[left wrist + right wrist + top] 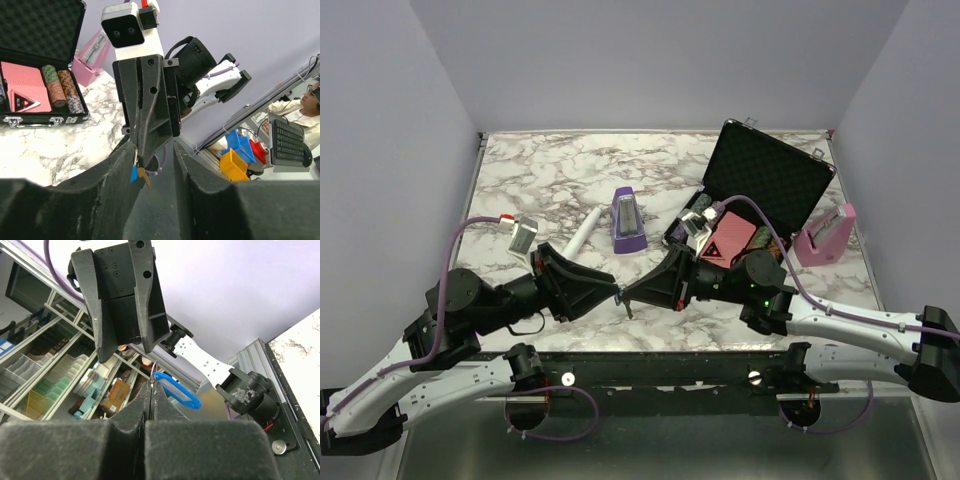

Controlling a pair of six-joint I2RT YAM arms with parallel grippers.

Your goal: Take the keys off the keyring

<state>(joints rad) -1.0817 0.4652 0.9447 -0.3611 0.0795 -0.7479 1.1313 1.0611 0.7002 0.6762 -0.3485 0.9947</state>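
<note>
where your right gripper [151, 392] meets the other arm above the near edge of the marble table [540, 170], its two fingers are pressed flat together with no gap. a thin wire keyring [155, 371] is pinched at their tips. a blue key tag [179, 393] sticks out just beside the tips. in your left wrist view a small key [144, 177] hangs right under that same pinch, touching the tag; whether more than one key is there you cannot tell. your left gripper [614, 291] faces the right one tip to tip, its jaws apart with a clear gap and nothing clamped between them. the right gripper's tip and the tag sit inside that gap, close against one finger [100, 200].

further out on the table, a purple metronome [628, 220] stands upright near the middle, with a white stick [582, 232] lying just to its left. to the right an open black case [770, 180] holds red playing cards [735, 238] and stacked poker chips [57, 85]. a pink metronome [825, 237] stands just beside the case's right edge.
</note>
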